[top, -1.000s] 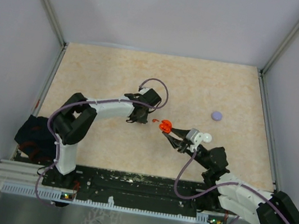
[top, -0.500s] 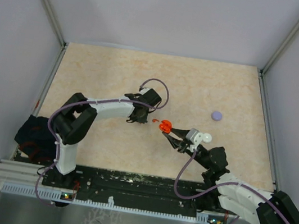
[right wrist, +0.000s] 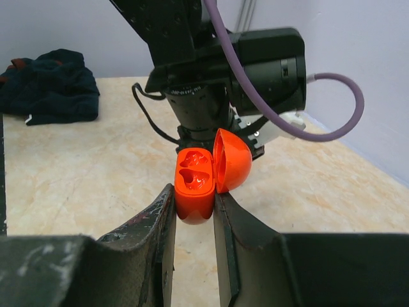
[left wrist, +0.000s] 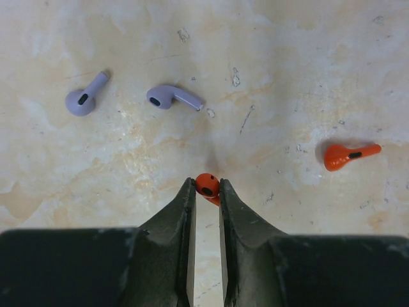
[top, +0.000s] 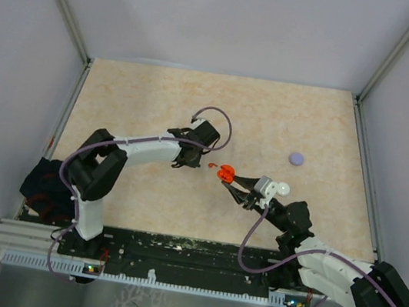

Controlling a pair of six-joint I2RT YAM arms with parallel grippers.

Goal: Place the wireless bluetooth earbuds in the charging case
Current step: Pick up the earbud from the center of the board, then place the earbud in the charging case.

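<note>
In the left wrist view my left gripper (left wrist: 206,183) is shut on a red earbud (left wrist: 206,187), pinched at the fingertips just over the tabletop. A second red earbud (left wrist: 348,155) lies to the right. Two greyish-purple earbuds (left wrist: 84,99) (left wrist: 171,97) lie at the upper left. My right gripper (right wrist: 193,192) is shut on the red charging case (right wrist: 195,185). It holds the case above the table with the lid (right wrist: 231,160) swung open and both sockets empty. From above, the case (top: 225,174) hangs just right of the left gripper (top: 185,160).
A purple disc (top: 296,159) lies at the right of the table. A white round piece (top: 283,188) sits beside my right wrist. A dark cloth (top: 47,187) is bunched at the left near edge. The left wrist (right wrist: 211,64) looms right behind the case.
The left arm's elbow has shifted slightly and the wrist has edged a little. The right arm and the open case have stayed still.
</note>
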